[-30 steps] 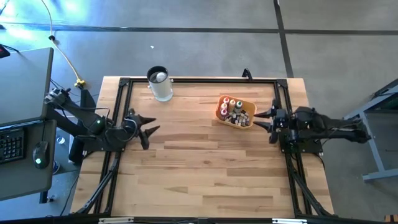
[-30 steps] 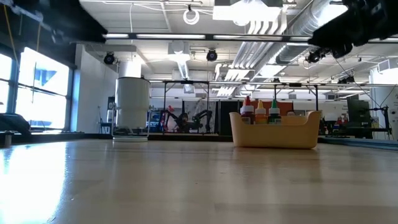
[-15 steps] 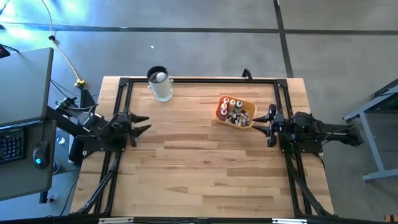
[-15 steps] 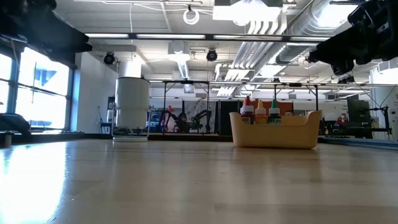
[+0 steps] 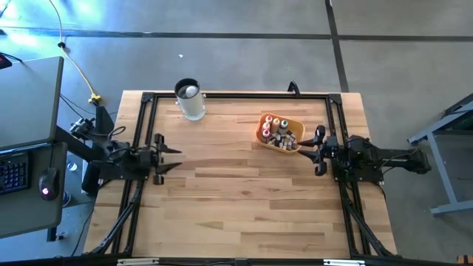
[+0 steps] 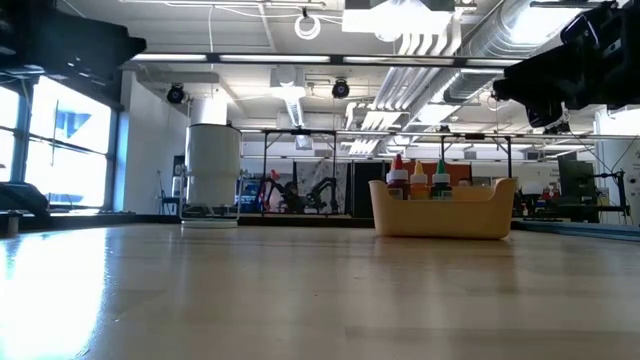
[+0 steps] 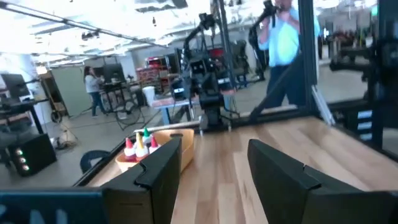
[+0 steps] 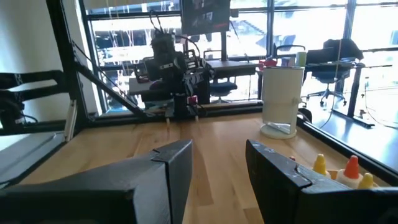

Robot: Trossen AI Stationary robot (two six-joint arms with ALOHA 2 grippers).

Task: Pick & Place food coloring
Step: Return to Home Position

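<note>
The food coloring bottles [image 5: 278, 131], small with red, green and white caps, stand together in an orange-yellow tray [image 5: 294, 120] on the far right part of the table. They show again in the low view [image 6: 418, 180], the left wrist view [image 7: 139, 145] and the right wrist view [image 8: 346, 170]. My right gripper [image 5: 303, 151] hovers open just right of the tray, pointing at it. My left gripper [image 5: 172, 157] is open over the table's left side, far from the tray. In the wrist views both grippers [image 7: 211, 180] [image 8: 217, 168] show a wide gap and hold nothing.
A tall white canister with a dark rim [image 5: 190, 98] stands near the far edge, left of the middle, also in the low view [image 6: 212, 175]. A black frame [image 5: 236, 96] runs round the table's edges. Bare wood [image 5: 236, 192] fills the middle and near half. People stand beyond the table.
My left gripper has shifted slightly toward the table's near edge and turned level with it. My right gripper has shifted slightly toward the tray and come down a little. The bottles, tray and canister have stayed put.
</note>
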